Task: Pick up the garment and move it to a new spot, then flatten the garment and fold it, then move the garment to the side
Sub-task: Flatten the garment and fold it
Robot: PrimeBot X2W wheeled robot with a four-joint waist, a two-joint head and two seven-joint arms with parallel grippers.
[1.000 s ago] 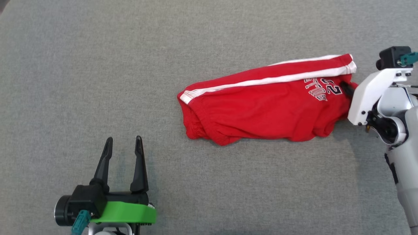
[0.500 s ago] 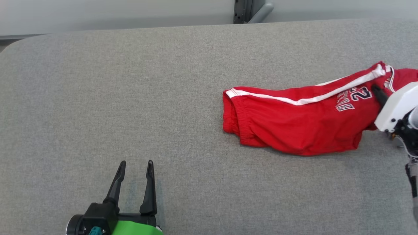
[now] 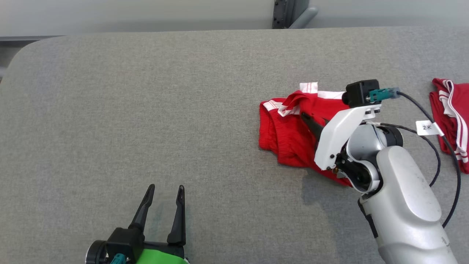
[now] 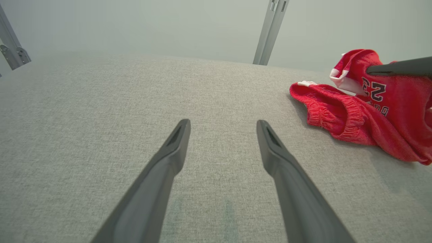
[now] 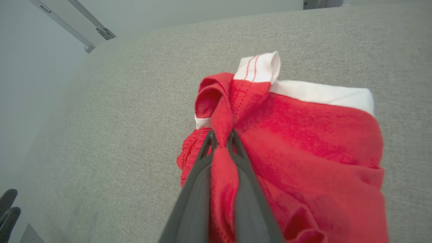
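Grey table (image 3: 146,91) bears red shorts (image 3: 282,143); the right gripper (image 5: 221,136) pinches a bunched fold, seemingly mid-fold, while the left gripper (image 3: 165,189) gapes, idle. Next: lay fold flat, release.

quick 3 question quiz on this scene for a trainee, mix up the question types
1. True or false: the fingers of the right gripper are shut on the red shorts.
2. The left gripper is: A) open, holding nothing; B) shut on cloth; C) resting on the shorts.
3. Fill in: in the head view, the second red garment lies to the shorts' ____.

Key: 1 true; 2 A; 3 right.
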